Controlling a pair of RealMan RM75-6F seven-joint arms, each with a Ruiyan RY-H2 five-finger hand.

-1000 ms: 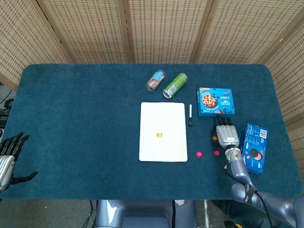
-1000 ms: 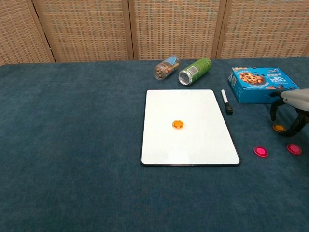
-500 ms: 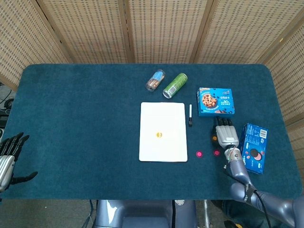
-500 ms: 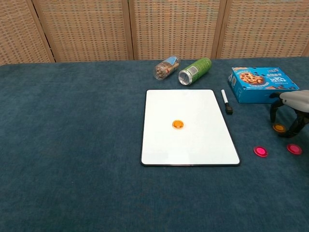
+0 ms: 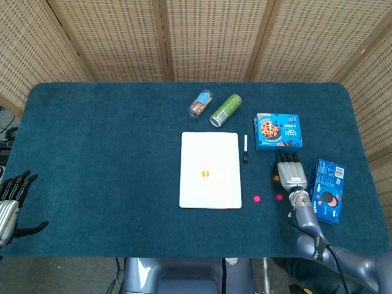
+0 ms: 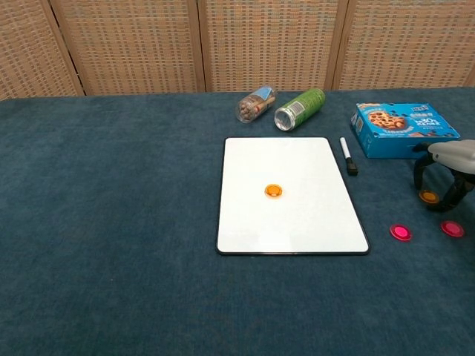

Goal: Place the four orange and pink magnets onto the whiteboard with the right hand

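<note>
One small round orange magnet [image 6: 273, 190] sits mid-way on the flat white rectangular whiteboard [image 5: 210, 153]. Second pickup in hand: right hand [image 6: 445, 174] arched over another orange magnet [image 6: 428, 196], fingers [image 6: 420, 172] straddling it, not closed. Two pink magnets [image 6: 401, 232] [image 6: 452, 228] wait nearer. Next: pinch, lift, carry left.

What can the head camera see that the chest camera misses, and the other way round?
Only the head view shows the left hand, off the table's near left corner, and a second blue box beside the right hand. Only the chest view shows, from the side, that hand's fingers arching over an orange magnet. Both show the whiteboard with one orange magnet on it, and two pink magnets on the cloth.
</note>
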